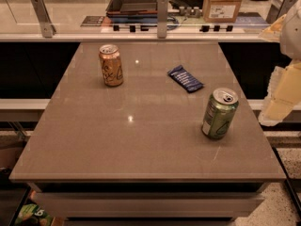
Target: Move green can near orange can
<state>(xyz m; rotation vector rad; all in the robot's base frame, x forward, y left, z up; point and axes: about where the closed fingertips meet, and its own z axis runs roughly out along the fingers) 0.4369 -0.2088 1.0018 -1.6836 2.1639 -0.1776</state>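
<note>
The green can (pixel 219 113) stands upright on the brown table (pixel 141 140), at the front right. The orange can (pixel 111 65) stands upright at the back left, far from the green can. My gripper (pixel 281 98) shows as a pale shape at the right edge of the camera view. It is beyond the table's right side, to the right of the green can and apart from it. It holds nothing that I can see.
A flat blue snack wrapper (pixel 185 78) lies between the two cans, toward the back right. Behind the table is a counter with a glass panel, metal posts (pixel 162 17), a dark tray (pixel 134 3) and a cardboard box (pixel 223 3).
</note>
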